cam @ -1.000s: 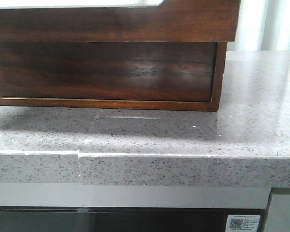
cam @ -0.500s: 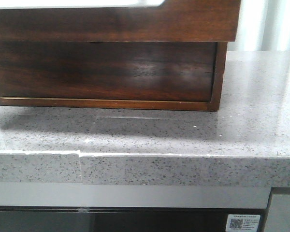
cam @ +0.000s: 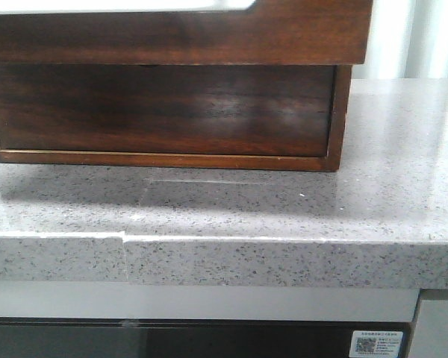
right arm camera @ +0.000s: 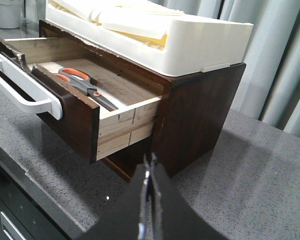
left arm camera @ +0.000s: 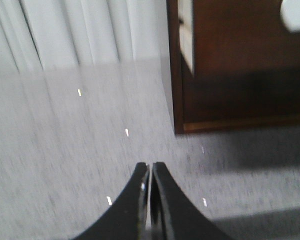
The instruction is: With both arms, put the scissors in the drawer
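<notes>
Left gripper (left arm camera: 150,172) hangs low over the grey counter (left arm camera: 65,150), its two dark fingers (left arm camera: 135,200) pressed together with nothing between them. It sits off the outer side of the wooden box (left arm camera: 230,75), near the box's bottom corner but clear of it. Pale curtains (left arm camera: 80,30) hang behind the counter there.

From the front, the drawer (cam: 172,33) juts out over the counter's front part, casting a shadow on the speckled stone (cam: 373,201). Beneath the drawer the box's lower front (cam: 164,112) shows, dark and glossy. Neither arm appears in this view.

Over on the right, the right gripper (right arm camera: 149,167) is likewise clenched on nothing, its fingertips (right arm camera: 142,175) meeting in a thin line. It hovers above the counter, just off the box's corner. From here the drawer is pulled well out of the box, its pale wood sides exposed and a white handle (right arm camera: 20,95) across its front. Scissors (right arm camera: 82,85) lie flat on the drawer's floor, orange loops toward the left and blades pointing toward the right. A white tray (right arm camera: 190,40) sits on top of the box.
</notes>
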You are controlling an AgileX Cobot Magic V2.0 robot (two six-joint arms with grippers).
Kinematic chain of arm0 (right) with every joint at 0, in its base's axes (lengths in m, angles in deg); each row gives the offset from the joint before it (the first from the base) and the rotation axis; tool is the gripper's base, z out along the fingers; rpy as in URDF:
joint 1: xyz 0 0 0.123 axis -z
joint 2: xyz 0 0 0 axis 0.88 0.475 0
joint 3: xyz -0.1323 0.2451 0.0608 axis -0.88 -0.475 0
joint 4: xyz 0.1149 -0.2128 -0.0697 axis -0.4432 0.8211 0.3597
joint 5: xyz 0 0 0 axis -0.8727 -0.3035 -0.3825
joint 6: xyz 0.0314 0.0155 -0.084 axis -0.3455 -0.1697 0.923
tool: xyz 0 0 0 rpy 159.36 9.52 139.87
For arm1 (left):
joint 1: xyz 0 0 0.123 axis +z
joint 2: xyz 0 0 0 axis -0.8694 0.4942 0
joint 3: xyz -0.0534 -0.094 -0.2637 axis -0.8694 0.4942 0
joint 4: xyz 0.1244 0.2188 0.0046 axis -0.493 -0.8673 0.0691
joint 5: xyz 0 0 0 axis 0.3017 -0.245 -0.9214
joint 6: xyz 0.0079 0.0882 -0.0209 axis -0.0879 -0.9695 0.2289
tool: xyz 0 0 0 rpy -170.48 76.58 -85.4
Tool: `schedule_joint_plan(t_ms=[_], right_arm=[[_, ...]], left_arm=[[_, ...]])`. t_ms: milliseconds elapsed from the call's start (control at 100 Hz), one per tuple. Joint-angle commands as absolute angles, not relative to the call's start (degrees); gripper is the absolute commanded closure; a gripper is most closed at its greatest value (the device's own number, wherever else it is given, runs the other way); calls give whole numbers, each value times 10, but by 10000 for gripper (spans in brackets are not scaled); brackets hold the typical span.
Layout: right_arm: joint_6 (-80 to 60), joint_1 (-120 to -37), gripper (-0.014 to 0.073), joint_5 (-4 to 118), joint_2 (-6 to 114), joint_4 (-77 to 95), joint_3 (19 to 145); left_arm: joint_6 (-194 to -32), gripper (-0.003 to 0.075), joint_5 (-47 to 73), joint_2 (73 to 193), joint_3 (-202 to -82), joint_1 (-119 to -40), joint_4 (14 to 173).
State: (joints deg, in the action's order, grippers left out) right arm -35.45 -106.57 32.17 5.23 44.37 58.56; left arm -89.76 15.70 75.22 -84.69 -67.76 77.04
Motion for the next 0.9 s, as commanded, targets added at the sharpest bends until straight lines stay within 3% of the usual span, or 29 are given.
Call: schedule_joint_plan(t_ms=[0,170,890], right_arm=[[-354,-1063,630,362,61,459,597],[-354,-1063,630,362,61,459,597],[-354,-1063,630,362,61,459,597]], left_arm=[[-843,739,175,734,-840,-676,764],[-777,739,84,734,-830,-676,733],[-777,738,78,734,-830,-676,752]])
